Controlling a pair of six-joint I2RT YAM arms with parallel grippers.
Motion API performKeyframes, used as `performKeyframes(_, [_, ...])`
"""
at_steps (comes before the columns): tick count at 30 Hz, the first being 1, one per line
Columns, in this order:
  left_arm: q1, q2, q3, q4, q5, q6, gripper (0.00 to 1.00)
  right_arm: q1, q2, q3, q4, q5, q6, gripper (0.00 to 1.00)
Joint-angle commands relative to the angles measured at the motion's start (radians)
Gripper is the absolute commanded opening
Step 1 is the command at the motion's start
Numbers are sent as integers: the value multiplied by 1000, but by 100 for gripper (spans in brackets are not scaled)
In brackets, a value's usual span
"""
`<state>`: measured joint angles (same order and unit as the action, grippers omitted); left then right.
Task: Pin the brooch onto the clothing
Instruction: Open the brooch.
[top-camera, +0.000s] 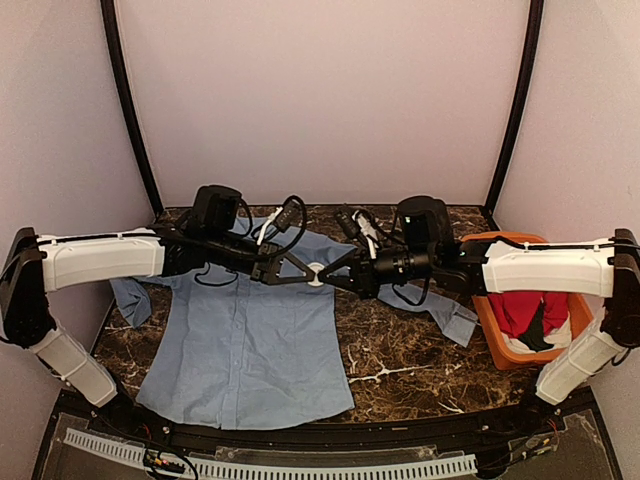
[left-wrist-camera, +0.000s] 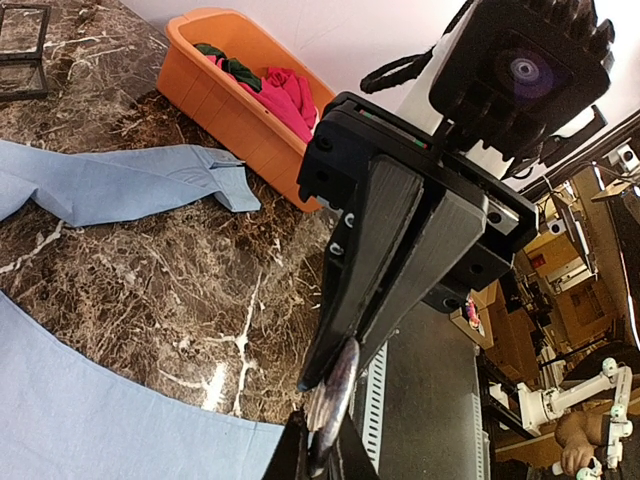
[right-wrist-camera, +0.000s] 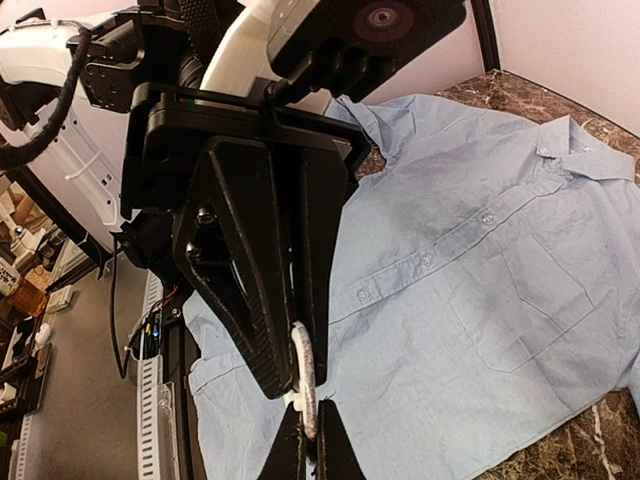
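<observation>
The light blue shirt lies flat, buttoned front up, on the marble table, collar at the back; it also shows in the right wrist view and the left wrist view. The brooch is a small white round disc held in the air above the shirt's right edge. My left gripper and right gripper meet tip to tip, and both are shut on the brooch. In the left wrist view the brooch is seen edge on between the two pairs of fingers, as in the right wrist view.
An orange bin at the right holds a red garment and dark cloth. The shirt's right sleeve stretches toward the bin. A small black frame lies on the table at the back.
</observation>
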<state>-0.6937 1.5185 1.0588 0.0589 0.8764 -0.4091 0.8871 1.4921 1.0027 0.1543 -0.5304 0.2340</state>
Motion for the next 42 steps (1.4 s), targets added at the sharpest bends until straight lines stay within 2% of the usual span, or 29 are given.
performKeyframes(1, [-3,29,27,-99,-62,6,1,5,3,40,17,-5,-28,0])
performKeyframes(7, [-7,54,38,-125,-81,3,3,27,11,45,0,45,-60,0])
performKeyframes(10, [-7,60,37,-126,-94,0,10,40,14,49,-8,71,-74,0])
performKeyframes(15, [-7,64,47,-171,-170,12,15,53,13,50,-5,90,-80,0])
performKeyframes(18, [-7,61,45,-186,-193,16,23,57,11,50,-2,92,-83,0])
performKeyframes(22, [-7,40,28,-139,-187,5,32,58,10,44,3,95,-83,0])
performKeyframes(25, [-7,14,-12,-15,-121,-34,39,58,7,37,7,95,-81,0])
performKeyframes(33, [35,-105,-98,172,-20,-107,54,36,-22,10,30,72,-54,0])
performKeyframes(42, [91,-149,-112,95,-59,-74,58,18,-24,-2,42,61,-36,0])
